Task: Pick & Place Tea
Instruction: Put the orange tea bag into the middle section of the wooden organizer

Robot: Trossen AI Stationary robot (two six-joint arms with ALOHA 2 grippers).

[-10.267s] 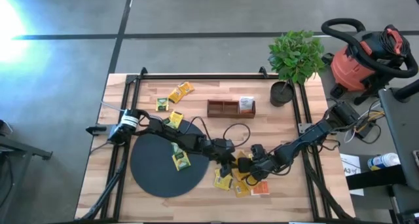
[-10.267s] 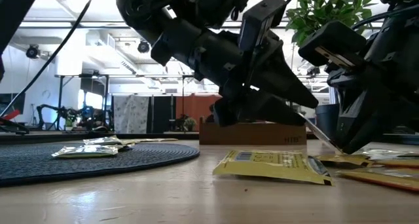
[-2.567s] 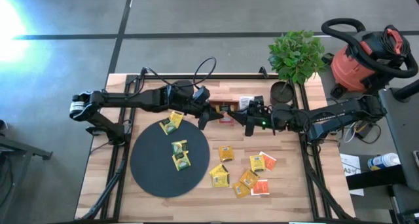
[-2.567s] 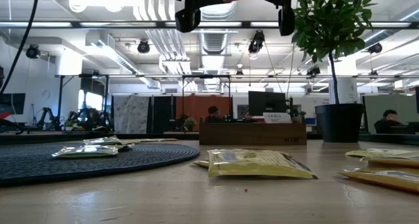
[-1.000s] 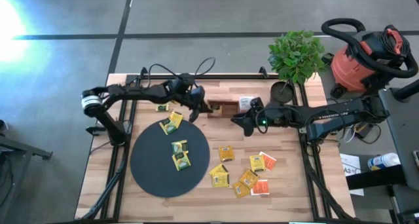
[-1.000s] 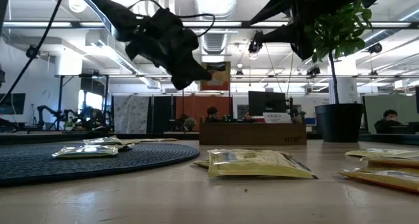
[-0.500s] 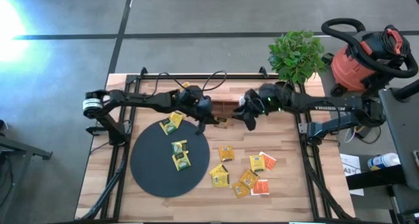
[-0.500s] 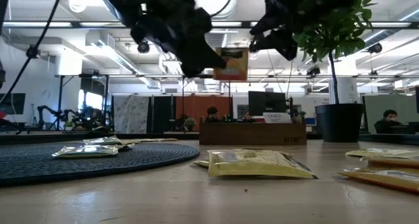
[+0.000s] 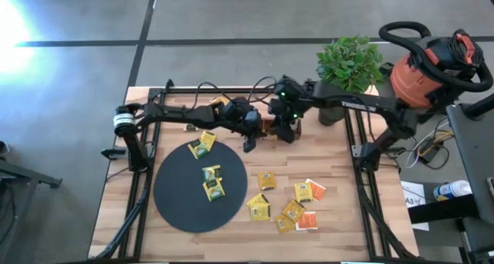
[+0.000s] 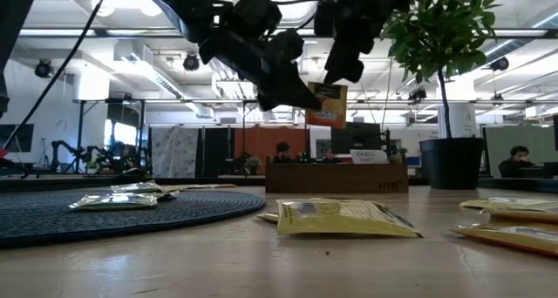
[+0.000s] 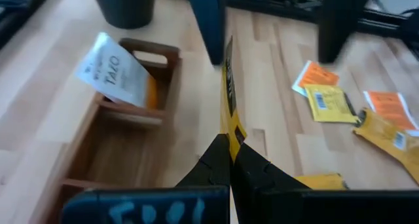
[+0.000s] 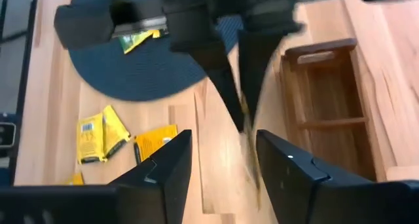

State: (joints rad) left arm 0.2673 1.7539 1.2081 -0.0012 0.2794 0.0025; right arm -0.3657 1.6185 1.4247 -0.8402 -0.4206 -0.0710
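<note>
Found left gripper (image 9: 248,143) in the air over the worktop (image 9: 332,218), just beside the wooden tray (image 11: 131,114), reached in from the left side. Saw its fingers (image 11: 216,160) pressed together on a held sachet (image 10: 330,104) (yellow-orange, edge-on in the left wrist view, flat face toward the low camera). Noted the sachet raised well clear of the worktop, hanging upright from the pinch.

Found right gripper (image 9: 284,131) right next to it, reached across from the right and angled down at the same spot. Saw its fingers (image 12: 177,165) spread apart (clear gap in the right wrist view), with the left gripper's tips and a blurred sachet edge in front of that gap. Could not tell whether the right fingers touched the sachet.

Logged a white sachet (image 11: 114,70) leaning inside one end compartment of the tray; saw the nearer compartment bare in the left wrist view.

Counted two sachets on the disc (image 9: 210,174), both yellow, lying on the black disc (image 9: 181,194), plus two more over its far rim. Marked loose sachets (image 9: 261,208) scattered flat on the worktop to the right of the disc (mostly yellow, a couple orange-red and white). Spotted a potted plant (image 9: 349,63) at the far right corner.
</note>
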